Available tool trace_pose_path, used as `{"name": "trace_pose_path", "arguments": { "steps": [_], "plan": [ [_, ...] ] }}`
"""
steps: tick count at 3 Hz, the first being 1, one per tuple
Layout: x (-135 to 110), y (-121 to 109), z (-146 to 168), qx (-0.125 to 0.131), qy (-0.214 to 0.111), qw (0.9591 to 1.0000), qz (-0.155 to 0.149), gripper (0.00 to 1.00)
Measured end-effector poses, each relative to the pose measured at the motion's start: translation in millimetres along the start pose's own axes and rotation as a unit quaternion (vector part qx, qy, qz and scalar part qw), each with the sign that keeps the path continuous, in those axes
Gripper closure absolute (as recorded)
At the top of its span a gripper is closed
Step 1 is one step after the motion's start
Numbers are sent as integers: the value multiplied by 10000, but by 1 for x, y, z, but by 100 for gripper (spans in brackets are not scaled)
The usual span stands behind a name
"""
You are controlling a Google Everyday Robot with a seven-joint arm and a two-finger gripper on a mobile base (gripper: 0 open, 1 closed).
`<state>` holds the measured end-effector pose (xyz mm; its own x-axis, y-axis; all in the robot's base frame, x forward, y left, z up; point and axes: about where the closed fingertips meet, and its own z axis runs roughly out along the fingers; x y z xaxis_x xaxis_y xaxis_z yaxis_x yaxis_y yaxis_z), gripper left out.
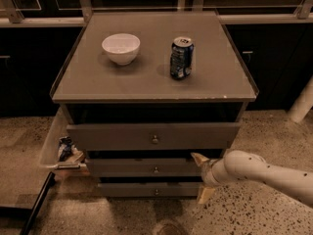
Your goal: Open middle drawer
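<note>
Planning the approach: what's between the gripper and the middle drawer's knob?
Camera view: only bare front of the middle drawer between its knob and the open gripper at its right end.

White bowl (pixel 121 48) and dark soda can (pixel 181 58) apart on grey cabinet top (pixel 146 84), snack packets (pixel 66 149) in side bin (pixel 49 143), speckled floor (pixel 266 131)
</note>
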<state>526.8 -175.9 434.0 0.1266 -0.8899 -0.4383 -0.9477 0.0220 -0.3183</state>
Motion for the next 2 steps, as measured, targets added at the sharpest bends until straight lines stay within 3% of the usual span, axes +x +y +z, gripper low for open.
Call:
{"name": "trace_pose_path", "arguments": {
  "steps": [2],
  "plan": [
    [11, -25, 25, -8, -300, 9995, -13, 0]
  ]
}}
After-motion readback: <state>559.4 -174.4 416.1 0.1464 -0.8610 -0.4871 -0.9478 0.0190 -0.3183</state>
